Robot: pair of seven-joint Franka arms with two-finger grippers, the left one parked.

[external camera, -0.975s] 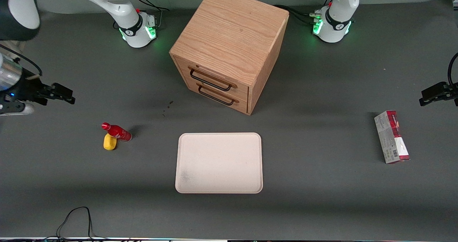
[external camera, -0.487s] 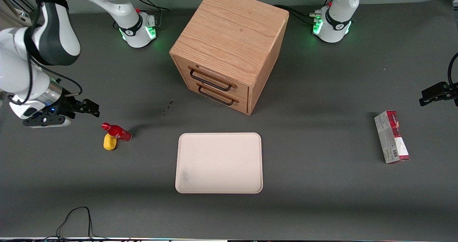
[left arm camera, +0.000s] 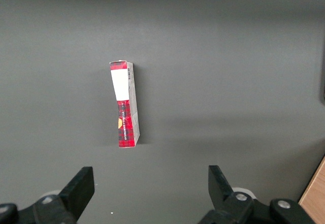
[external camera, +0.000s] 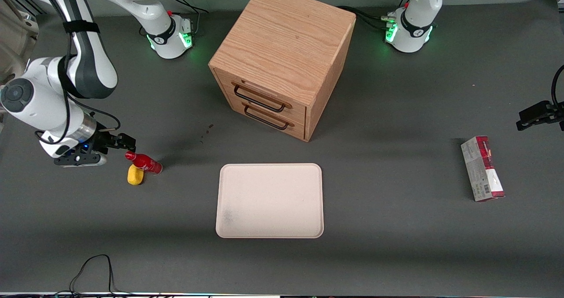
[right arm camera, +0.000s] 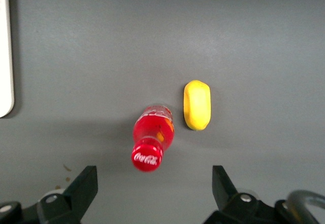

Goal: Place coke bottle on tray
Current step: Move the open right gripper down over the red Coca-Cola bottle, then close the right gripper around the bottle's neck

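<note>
— Front view first: where is the small red coke bottle with the red cap (external camera: 143, 162)?

— Standing on the dark grey desk (external camera: 396, 227), touching a rounded yellow lump (external camera: 135, 175) that sits nearer the camera. It is well apart from the flat cream rectangular tray (external camera: 269, 200), toward the working arm's end.

— And the black two-finger pincer (external camera: 124, 143)?

— Just beside the bottle's cap, slightly above it. From the wrist, its fingers (right arm camera: 85, 185) are spread wide and hold nothing; the bottle (right arm camera: 151, 144) and the lump (right arm camera: 197, 104) show between them.

— Anything else?

— A wooden two-drawer cabinet (external camera: 282, 60) and a red-and-grey carton (external camera: 482, 168).
</note>
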